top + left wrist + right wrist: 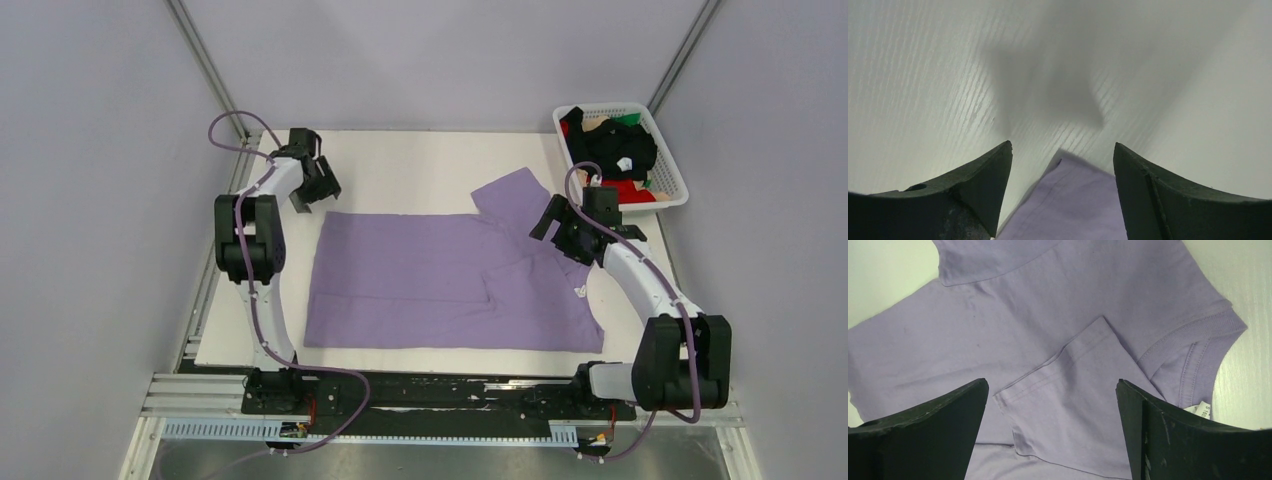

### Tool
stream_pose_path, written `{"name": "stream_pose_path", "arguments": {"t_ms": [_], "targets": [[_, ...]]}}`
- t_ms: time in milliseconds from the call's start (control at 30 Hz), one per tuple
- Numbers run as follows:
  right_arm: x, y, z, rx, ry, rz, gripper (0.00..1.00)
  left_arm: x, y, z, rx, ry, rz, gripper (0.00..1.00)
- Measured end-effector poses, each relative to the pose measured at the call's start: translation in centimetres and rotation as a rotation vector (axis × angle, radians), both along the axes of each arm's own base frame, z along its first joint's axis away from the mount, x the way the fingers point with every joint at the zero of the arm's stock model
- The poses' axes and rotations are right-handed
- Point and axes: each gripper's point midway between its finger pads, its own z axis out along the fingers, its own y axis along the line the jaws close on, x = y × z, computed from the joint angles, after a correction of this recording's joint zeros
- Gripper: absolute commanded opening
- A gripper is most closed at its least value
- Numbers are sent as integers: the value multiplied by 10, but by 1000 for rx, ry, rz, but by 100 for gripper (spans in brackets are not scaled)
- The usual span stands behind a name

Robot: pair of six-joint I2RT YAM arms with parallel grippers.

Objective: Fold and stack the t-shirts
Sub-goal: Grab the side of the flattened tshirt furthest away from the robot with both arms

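A large lavender t-shirt (440,280) lies flat on the white table, neck to the right. One sleeve is folded in over the body (1068,405); the other sleeve (515,195) sticks out at the back. A white neck label (1200,410) shows by the collar. My left gripper (318,190) is open and empty just above the shirt's far left corner (1073,200). My right gripper (560,228) is open and empty above the shirt near the collar and the folded sleeve. More t-shirts, black (618,150), red and green, lie in the basket.
A white lattice basket (672,185) stands at the table's back right corner, right beside the right arm. The white table (400,170) has bare surface behind the shirt. Grey walls close in on both sides and the back.
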Motion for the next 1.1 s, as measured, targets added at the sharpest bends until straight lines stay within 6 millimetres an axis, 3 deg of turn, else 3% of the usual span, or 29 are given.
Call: {"name": "stream_pose_path", "arguments": {"t_ms": [167,600,967,1100], "targets": [[2,-1,-2,-9,-3,10,100,6,-1,-21,6,52,-27,63],[1,-3,-7,-23,-5,12,100,3,-12,-22,18,78,-110,54],[-7,-7,-13,-46,0,0,100,-7,-25,-26,134,141,-157,38],[-7,-10,-11,-56,-11,-6,100,-8,-28,-26,145,143,-162,24]]}}
